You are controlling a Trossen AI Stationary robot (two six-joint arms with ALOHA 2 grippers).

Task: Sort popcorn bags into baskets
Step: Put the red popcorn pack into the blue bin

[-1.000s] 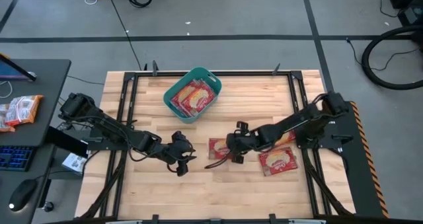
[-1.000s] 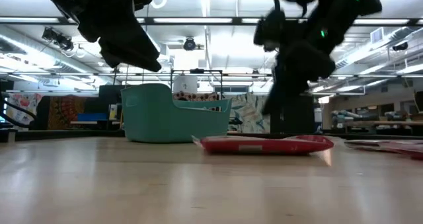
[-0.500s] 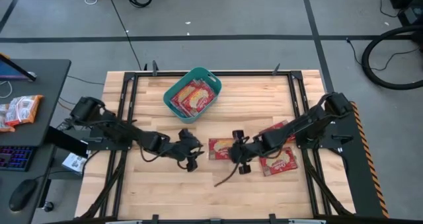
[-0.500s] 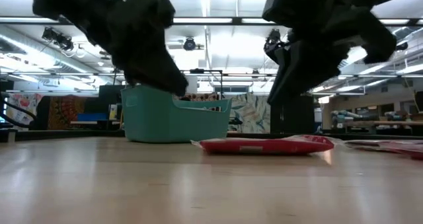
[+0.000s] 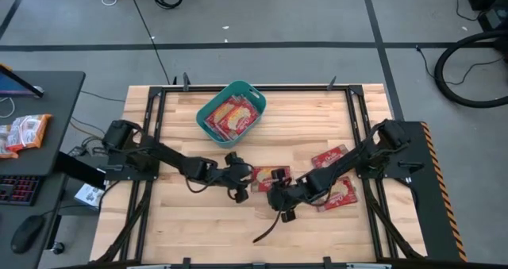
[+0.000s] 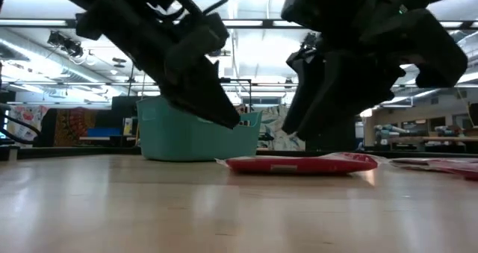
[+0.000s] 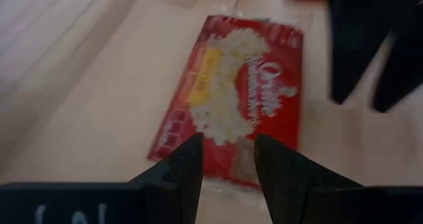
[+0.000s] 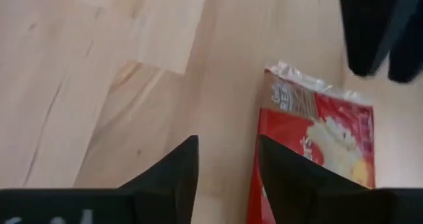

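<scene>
High view: you have both grippers converging on one popcorn bag (image 5: 264, 177) lying flat mid-table, left gripper (image 5: 238, 186) on one side, right gripper (image 5: 279, 202) on the other. The tub (image 5: 231, 113) already holds bags.

Low view: the bag (image 6: 299, 163) lies thin against the table (image 6: 149, 208), which the overhead hides. Expect it light, limp and slick; take an edge.

Left wrist view: fingers (image 7: 178, 174) slightly apart, empty, the bag (image 7: 231, 98) just beyond.

Right wrist view: fingers (image 8: 172, 174) likewise narrowly parted, empty.
</scene>
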